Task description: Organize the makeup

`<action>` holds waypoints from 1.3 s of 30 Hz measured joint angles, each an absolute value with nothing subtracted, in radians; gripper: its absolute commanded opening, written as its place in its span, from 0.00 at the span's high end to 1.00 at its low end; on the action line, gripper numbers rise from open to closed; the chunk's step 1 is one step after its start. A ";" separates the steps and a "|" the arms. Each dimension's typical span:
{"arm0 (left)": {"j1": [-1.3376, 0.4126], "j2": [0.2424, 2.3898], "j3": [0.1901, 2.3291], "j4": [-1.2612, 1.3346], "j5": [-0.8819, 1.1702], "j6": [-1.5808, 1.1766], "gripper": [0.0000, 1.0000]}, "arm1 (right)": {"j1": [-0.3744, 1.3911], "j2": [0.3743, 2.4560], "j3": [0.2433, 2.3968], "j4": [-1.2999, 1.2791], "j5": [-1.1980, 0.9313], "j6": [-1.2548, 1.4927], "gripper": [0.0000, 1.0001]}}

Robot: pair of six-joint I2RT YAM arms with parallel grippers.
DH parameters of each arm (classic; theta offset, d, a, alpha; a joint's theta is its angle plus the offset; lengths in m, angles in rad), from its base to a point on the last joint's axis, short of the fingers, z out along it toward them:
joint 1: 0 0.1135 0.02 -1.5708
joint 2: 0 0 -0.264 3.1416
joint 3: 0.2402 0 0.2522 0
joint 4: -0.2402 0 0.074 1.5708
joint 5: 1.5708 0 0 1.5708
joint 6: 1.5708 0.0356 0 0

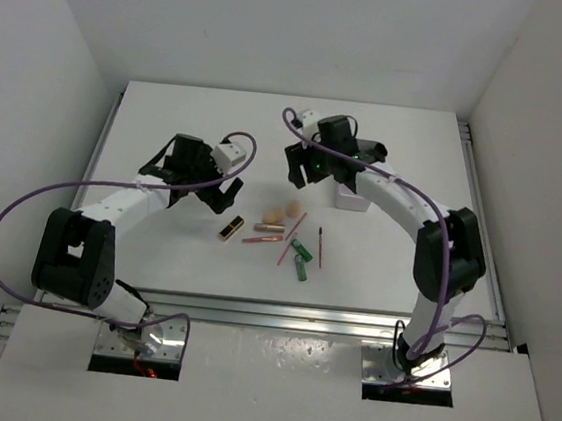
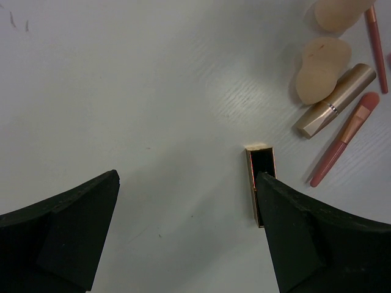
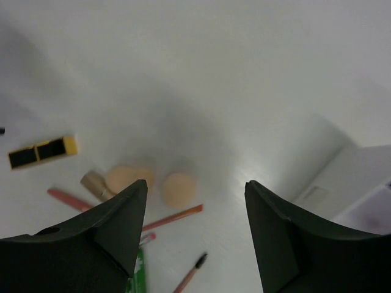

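Makeup (image 1: 271,228) is lying clustered mid-table | left gripper (image 2: 186,178) is hovering wide-open, lipstick (image 2: 260,160) at its 3 o'clock finger, likely lining up a pick | right gripper (image 3: 195,186) is hanging open above sponges (image 3: 178,189)

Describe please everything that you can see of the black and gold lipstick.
The lipstick is a square-sided case, glossy black faces with gold edges, in two parts by a seam. It lies flat on the white table, apart from the copper tube and the sponges, touching neither. The open left tool hangs over it and hides its near end in the left wrist view; nothing grips it.
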State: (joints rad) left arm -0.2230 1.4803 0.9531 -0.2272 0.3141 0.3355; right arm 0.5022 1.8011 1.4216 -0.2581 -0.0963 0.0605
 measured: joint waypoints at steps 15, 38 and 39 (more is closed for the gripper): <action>-0.223 1.419 0.886 -0.230 0.297 0.331 0.00 | 0.543 2.064 1.521 -0.488 -0.133 0.087 0.46; -0.223 1.418 0.871 -0.223 0.294 0.336 0.00 | 0.549 2.043 1.533 -0.486 -0.069 0.073 1.00; -0.223 1.418 0.870 -0.221 0.294 0.337 0.00 | 0.545 2.012 1.530 -0.484 -0.047 0.071 1.00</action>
State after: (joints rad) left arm -0.2230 1.4181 0.8700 -0.2207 0.2939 0.3367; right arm 0.5453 2.0121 1.5295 -0.4839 -0.0471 0.0711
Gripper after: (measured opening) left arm 0.997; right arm 0.024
